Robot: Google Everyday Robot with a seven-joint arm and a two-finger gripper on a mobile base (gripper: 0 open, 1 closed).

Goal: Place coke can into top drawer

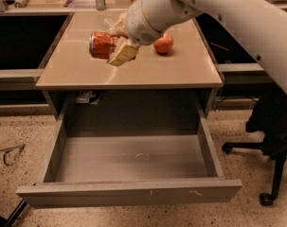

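Dented red metal coke can (102, 45) lying sideways, one end clamped in tan two-finger gripper (120, 51), over beige tabletop (86, 72); probably lifted clear. Round red apple (163, 44) near. Step: transport. Next: carry forward past table edge, lower into open grey metal top drawer (129, 193), release.

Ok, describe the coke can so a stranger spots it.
Find the tan tabletop above the open grey metal drawer. Over it, the white arm's tool clamps a dented red metal can sideways. Unlike the round red apple nearby, it's cylindrical, silver-ended.
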